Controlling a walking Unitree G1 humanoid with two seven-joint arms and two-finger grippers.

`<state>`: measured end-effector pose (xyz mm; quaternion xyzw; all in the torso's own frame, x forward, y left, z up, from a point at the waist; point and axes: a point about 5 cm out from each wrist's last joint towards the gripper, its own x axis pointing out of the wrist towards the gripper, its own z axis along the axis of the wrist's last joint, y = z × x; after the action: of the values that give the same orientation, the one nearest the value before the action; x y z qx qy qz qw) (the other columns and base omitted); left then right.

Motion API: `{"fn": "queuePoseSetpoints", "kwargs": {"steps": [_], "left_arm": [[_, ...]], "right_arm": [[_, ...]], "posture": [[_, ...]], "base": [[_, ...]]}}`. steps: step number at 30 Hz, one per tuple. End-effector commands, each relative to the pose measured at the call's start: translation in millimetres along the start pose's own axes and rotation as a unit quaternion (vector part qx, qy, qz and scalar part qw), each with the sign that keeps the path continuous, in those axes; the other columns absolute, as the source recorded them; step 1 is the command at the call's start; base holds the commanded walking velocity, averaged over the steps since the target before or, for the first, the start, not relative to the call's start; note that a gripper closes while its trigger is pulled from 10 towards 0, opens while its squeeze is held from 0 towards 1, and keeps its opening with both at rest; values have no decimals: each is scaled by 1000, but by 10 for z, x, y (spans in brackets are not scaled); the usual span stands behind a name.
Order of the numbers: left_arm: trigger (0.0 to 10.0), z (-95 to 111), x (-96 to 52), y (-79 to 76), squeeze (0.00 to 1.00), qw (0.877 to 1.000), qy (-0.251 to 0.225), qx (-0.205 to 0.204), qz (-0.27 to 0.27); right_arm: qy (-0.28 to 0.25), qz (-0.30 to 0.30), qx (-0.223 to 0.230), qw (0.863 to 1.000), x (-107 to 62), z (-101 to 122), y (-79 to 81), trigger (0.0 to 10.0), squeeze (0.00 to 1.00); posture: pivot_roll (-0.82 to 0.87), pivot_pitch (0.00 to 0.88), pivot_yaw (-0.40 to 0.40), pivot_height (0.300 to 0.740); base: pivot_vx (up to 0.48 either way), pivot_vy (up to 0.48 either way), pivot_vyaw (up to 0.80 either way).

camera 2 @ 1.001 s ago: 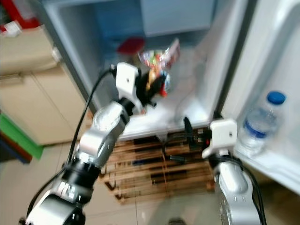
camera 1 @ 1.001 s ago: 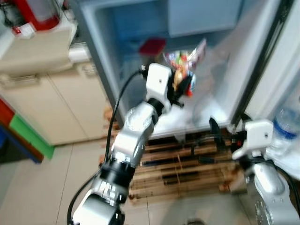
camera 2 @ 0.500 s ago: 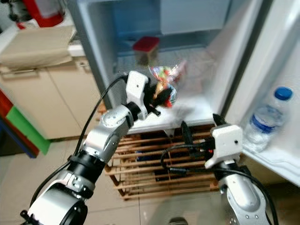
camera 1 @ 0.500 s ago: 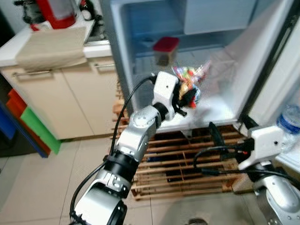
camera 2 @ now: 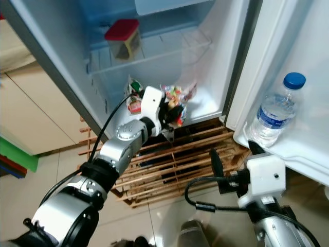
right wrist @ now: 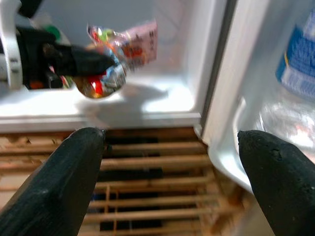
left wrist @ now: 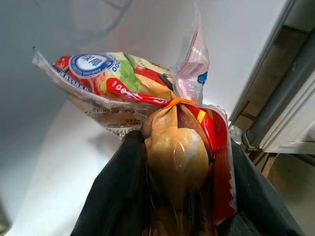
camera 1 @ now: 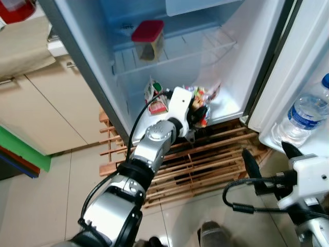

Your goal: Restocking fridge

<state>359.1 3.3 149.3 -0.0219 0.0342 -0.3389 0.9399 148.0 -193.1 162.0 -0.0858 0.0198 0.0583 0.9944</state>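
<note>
The fridge (camera 1: 103,77) stands open in front of me. My left gripper (camera 1: 198,112) is shut on a colourful snack bag (camera 1: 204,96) tied with an orange band (left wrist: 178,102). It holds the bag just above the white bottom floor of the fridge (camera 1: 226,105), near its front edge. In the left wrist view the black fingers (left wrist: 118,196) pinch the bag's body on both sides. My right gripper (camera 1: 266,155) is open and holds nothing. It hangs low outside the fridge, over the floor by the door's foot.
A red-lidded container (camera 1: 148,38) sits on the wire shelf above. A small carton with a green cap (camera 1: 154,95) stands at the bottom left. A water bottle (camera 1: 308,110) stands in the door rack. A wooden pallet (camera 1: 205,164) lies under the fridge, and cabinets (camera 1: 36,113) stand to the left.
The camera has come closer and tilted down. My left gripper has carried the bag lower, toward the fridge's bottom floor. The right gripper has dropped back from the fridge edge.
</note>
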Motion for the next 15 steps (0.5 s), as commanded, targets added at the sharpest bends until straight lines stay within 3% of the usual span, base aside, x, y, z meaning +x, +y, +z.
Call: {"fn": "queuePoseSetpoints", "kwargs": {"steps": [1,5,7,10,11,12,13,15], "left_arm": [[10000,101,86,-107,0,1000,-18,-4,-10],[10000,233,129,-31,0,999,-31,37,-9],[10000,233,129,-31,0,999,-31,37,-9],[10000,288,135,59,0,996,-18,90,-5],[10000,291,122,144,0,991,2,132,3],[10000,291,122,144,0,991,2,132,3],[10000,322,115,203,0,985,10,170,9],[10000,334,114,216,0,984,11,179,10]], "right_arm": [[6,-2,1,1000,-106,49,31,10000,0],[24,-7,3,1000,-221,64,68,10000,0],[24,-7,3,1000,-221,64,68,10000,0],[36,-10,3,999,-318,79,84,10000,0],[45,-12,4,999,-380,88,101,10000,0],[45,-12,4,999,-380,88,101,10000,0],[50,-14,5,999,-417,95,113,10000,0],[51,-14,6,999,-434,100,121,10000,0]], "posture": [[-502,267,169,740],[-532,301,167,740],[-532,301,167,740],[-545,321,168,740],[-558,342,169,740],[-558,342,169,740],[-562,349,168,740],[-563,350,169,740]], "base": [[0,0,0],[0,0,0],[0,0,0],[0,0,0],[0,0,0],[0,0,0],[0,0,0],[0,0,0]]}}
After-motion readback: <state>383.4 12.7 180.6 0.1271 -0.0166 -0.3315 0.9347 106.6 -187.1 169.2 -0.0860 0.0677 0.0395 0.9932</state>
